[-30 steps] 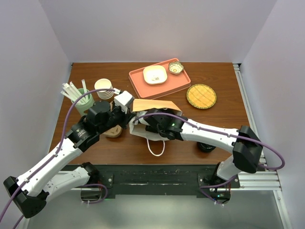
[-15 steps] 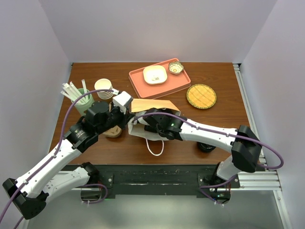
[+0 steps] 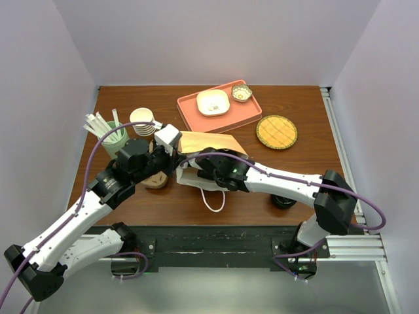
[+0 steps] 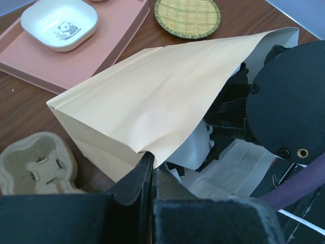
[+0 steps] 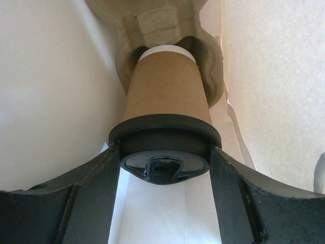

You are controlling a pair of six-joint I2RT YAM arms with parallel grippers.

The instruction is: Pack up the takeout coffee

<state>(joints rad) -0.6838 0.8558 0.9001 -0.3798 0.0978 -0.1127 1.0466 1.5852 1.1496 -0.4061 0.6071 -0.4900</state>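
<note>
L gripper (image 4: 151, 168) pinched tight, R gripper (image 5: 165, 161) clamped

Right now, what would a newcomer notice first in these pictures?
The brown paper bag at mid-table, its rim pinched by the left jaws so its mouth gapes. Inside it, the right jaws grip a black-lidded coffee cup whose base sits in a pulp carrier.

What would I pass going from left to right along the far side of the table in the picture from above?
A green cup of straws → stack of paper cups → pink tray → round woven mat.
</note>
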